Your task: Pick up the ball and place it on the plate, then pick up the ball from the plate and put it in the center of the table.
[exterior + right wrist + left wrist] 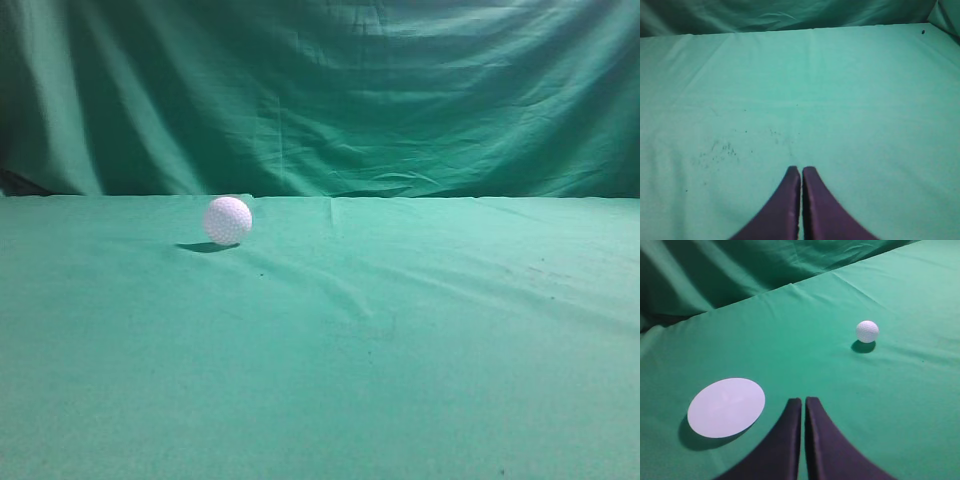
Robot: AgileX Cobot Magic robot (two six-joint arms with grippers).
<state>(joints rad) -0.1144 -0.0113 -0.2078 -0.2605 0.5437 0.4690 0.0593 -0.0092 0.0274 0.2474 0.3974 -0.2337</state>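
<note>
The ball (pixel 228 220) sits by itself on the green worktop (pixel 400 380), towards the far edge and left of the middle as seen from the front, with a small dark shadow under it and the hanging green curtain (pixel 350 90) close behind. From the left arm's camera the ball (pixel 867 331) lies ahead and off to the right, well apart from a flat white plate (pixel 726 407) that rests on the cloth down to the left. The left gripper (pixel 803 402) hangs above the cloth between the two, nearer the plate, its dark fingers (pixel 789 440) pressed together with only a thin line between them and nothing held. The right gripper (pixel 801 171) is the same: its fingers (pixel 820 210) are drawn together and empty, pointing out over a bare stretch of worktop (pixel 865 100) that carries a scatter of small dark specks (pixel 720 152) to the left. Neither arm shows in the front view.
</note>
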